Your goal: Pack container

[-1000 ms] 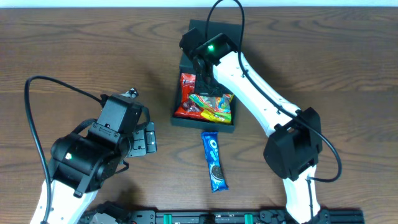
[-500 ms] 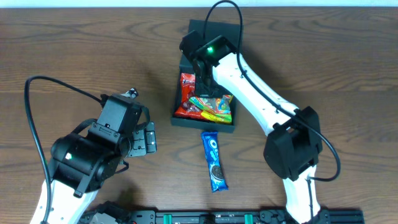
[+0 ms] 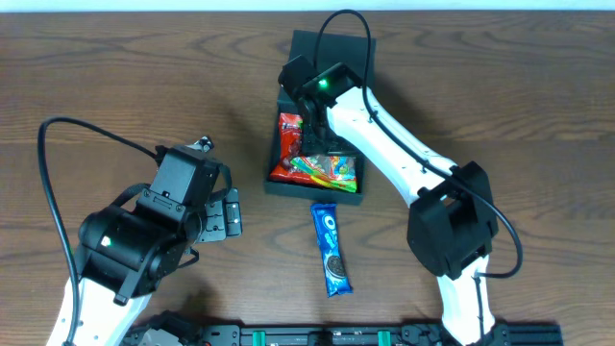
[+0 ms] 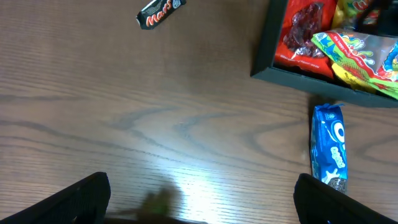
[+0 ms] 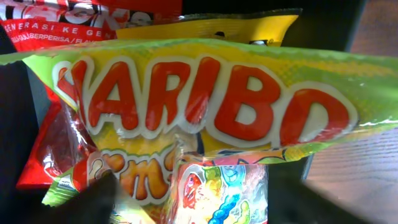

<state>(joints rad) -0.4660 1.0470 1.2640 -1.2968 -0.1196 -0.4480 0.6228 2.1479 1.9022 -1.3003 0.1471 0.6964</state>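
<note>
Your right gripper (image 5: 193,202) hangs with its jaws spread wide over the green-and-yellow HARIBO bag (image 5: 205,106) lying in the dark container (image 3: 313,196) by the middle of the table's (image 3: 144,77) far edge, a blue OREO bar (image 3: 332,248) just outside its near wall, while your left gripper (image 4: 199,199) gapes wide toward the near left corner, a Mars bar (image 4: 161,12) beyond it.

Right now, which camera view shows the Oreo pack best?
Overhead: the Oreo pack lies whole and uncovered, apart from the container. The left wrist view shows the pack larger, but its lower end is lost against a finger. The right wrist view does not show it.
</note>
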